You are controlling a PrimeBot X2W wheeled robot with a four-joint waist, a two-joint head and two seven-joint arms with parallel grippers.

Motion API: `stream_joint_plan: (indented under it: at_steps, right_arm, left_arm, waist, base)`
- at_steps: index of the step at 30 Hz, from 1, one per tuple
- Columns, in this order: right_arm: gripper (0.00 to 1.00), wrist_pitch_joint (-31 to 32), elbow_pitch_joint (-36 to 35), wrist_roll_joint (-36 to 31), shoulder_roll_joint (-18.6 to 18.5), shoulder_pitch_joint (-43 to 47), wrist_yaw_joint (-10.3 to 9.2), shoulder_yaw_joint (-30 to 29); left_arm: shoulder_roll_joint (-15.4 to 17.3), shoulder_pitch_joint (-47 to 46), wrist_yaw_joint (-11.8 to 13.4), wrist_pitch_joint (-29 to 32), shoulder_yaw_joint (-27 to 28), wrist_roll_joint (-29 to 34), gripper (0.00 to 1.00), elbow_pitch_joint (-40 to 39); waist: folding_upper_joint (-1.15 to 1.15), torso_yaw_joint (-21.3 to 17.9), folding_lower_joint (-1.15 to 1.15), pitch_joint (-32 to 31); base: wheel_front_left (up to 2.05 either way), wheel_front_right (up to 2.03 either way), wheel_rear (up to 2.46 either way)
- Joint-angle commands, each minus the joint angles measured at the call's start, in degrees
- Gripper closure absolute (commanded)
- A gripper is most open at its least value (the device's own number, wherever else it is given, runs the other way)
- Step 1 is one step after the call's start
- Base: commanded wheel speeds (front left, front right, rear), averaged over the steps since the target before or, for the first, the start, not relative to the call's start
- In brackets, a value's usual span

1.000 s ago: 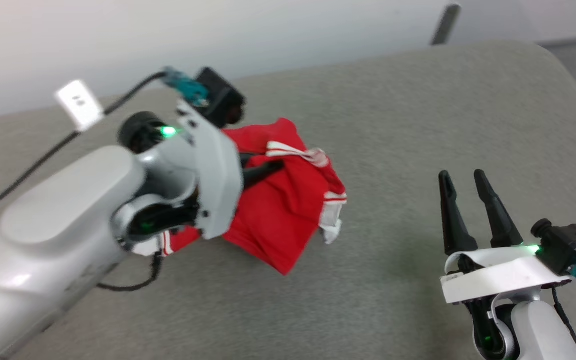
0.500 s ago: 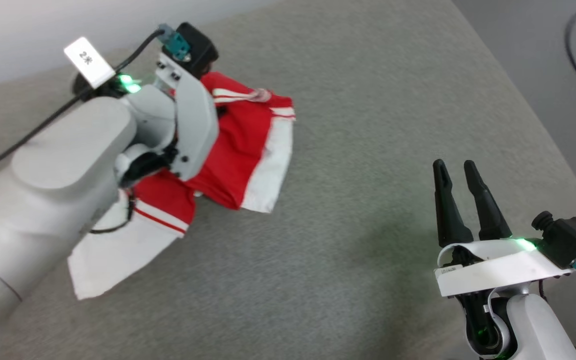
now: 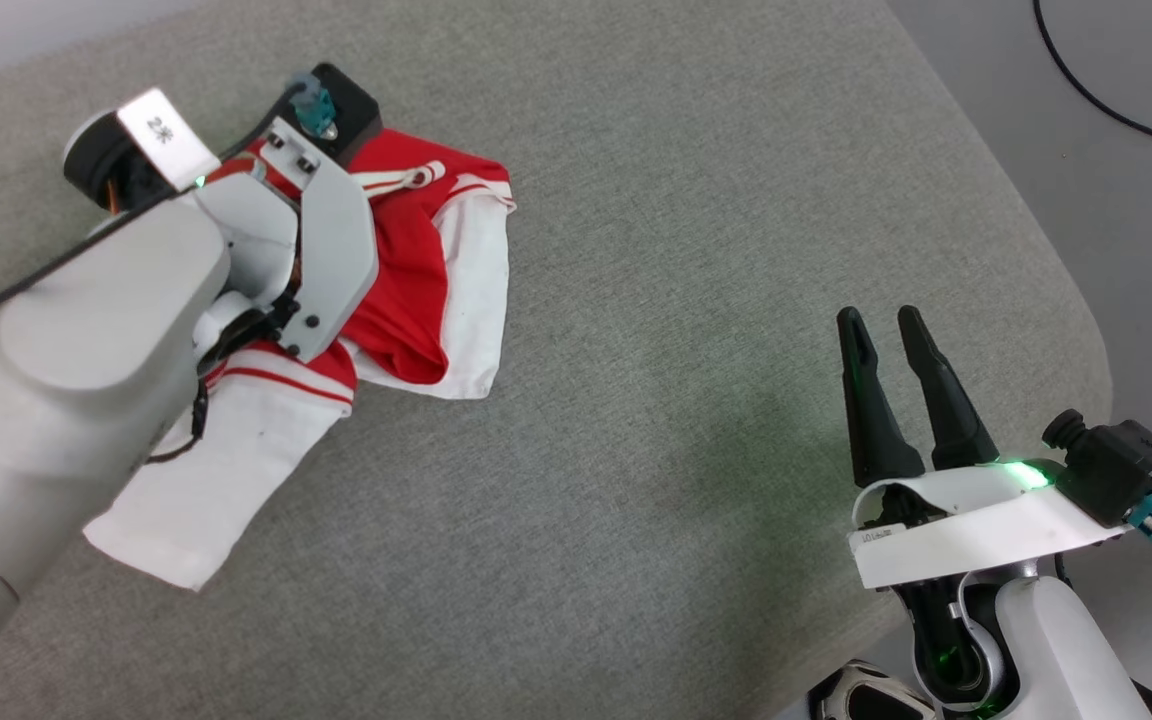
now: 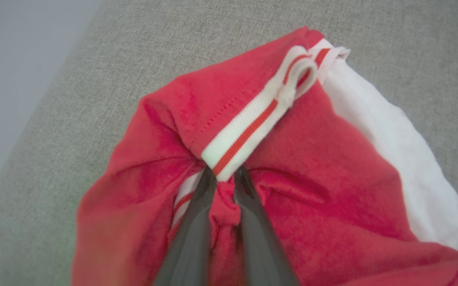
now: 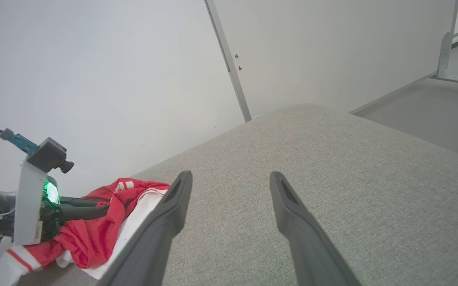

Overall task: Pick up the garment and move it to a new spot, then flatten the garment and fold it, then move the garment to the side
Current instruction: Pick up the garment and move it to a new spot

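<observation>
Entry, garment relocation, carry step.

- Left gripper (image 4: 224, 174): fingers pinched tight on small bunch of red jersey, just under striped white trim (image 4: 253, 127). I judge bite shallow.
- Garment (image 3: 416, 290): crumpled, gathered up at pinch, far left on grey upholstered cushion (image 3: 696, 250). White sleeve end (image 3: 226, 480) trails on cushion toward me.
- Right gripper (image 3: 881, 325): jaws wide, nothing held, well apart at right.
- Handling: I'd raise pinch until sleeve clears, travel slowly, set down mid-cushion with spreading room each side, and release only once cloth rests.
</observation>
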Motion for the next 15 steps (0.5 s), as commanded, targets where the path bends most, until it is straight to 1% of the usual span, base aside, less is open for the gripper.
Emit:
stream_joint_plan:
  at_steps: [1, 2, 3, 4, 5, 6, 7, 8, 9, 11, 15]
  right_arm:
    - [0.0, -0.03, -0.24, 0.15, 0.17, -0.68, 0.0, -0.01]
    - [0.0, -0.03, -0.32, 0.01, 0.17, -0.81, 0.0, -0.06]
    - [0.0, -0.03, -0.35, -0.22, 0.18, -0.86, 0.0, -0.22]
    - [0.0, -0.03, -0.33, -0.47, 0.18, -0.87, 0.0, -0.34]
    - [0.0, -0.03, -0.24, -0.86, 0.18, -0.83, 0.0, -0.5]
    - [0.0, -0.03, -0.07, -1.26, 0.17, -0.81, 0.0, -0.65]
    - [0.0, -0.03, 0.16, -1.79, 0.17, -0.83, 0.0, -0.74]
    - [0.0, -0.03, 0.37, -2.25, 0.16, -0.79, 0.0, -0.87]
    - [0.0, -0.03, 0.37, -2.25, 0.16, -0.79, 0.0, -0.87]
    - [0.0, -0.03, 0.8, -3.49, 0.15, -0.72, 0.0, -1.24]
    - [0.0, -0.03, 1.95, -6.68, 0.13, -0.78, 0.0, -2.11]
  left_arm:
    - [0.36, 3.43, 0.02, 0.96, -1.46, -0.25, 1.0, 1.21]
    - [0.32, 3.43, 0.02, 0.9, -1.48, -0.42, 1.0, 1.23]
    - [0.22, 3.27, 0.02, 0.73, -1.5, -0.51, 0.98, 1.21]
    - [0.1, 2.97, 0.03, 0.34, -1.5, -1.01, 0.78, 1.29]
    - [-0.15, 2.51, 0.02, -0.14, -1.46, -1.41, 0.61, 1.39]
    - [-0.46, 2.0, 0.02, -0.84, -1.41, -1.84, 0.47, 1.46]
    - [-0.81, 1.55, 0.02, -1.45, -1.34, -2.27, 0.12, 1.47]
    - [-1.18, 1.15, 0.02, -2.18, -1.27, -2.82, 0.0, 1.39]
    - [-1.18, 1.15, 0.02, -2.18, -1.27, -2.82, 0.0, 1.39]
    - [-2.13, 0.17, 0.02, -4.31, -1.08, -3.86, 0.0, 1.31]
    - [-4.17, -1.36, 0.03, -9.84, -0.78, -6.26, 0.0, 1.07]
  waist:
    - [0.0, 0.11, 0.0, 0.38]
    - [0.0, 0.3, 0.0, 0.41]
    - [0.0, 0.62, 0.0, 0.37]
    - [0.0, 1.01, 0.0, 0.22]
    - [0.0, 1.5, 0.0, 0.0]
    - [0.0, 2.08, 0.0, -0.3]
    - [0.0, 2.8, 0.0, -0.72]
    - [0.0, 3.62, 0.0, -1.23]
    - [0.0, 3.62, 0.0, -1.23]
    - [0.0, 5.52, 0.0, -2.35]
    - [0.0, 10.27, 0.0, -5.08]
  base:
    - [0.0, 0.0, 0.0]
    - [0.0, 0.0, 0.0]
    - [0.0, 0.0, 0.0]
    - [0.0, 0.0, 0.0]
    - [0.0, 0.0, 0.0]
    - [0.0, 0.0, 0.0]
    - [0.0, 0.0, 0.0]
    - [0.0, 0.0, 0.0]
    - [0.0, 0.0, 0.0]
    - [0.0, 0.0, 0.0]
    - [0.0, 0.0, 0.0]
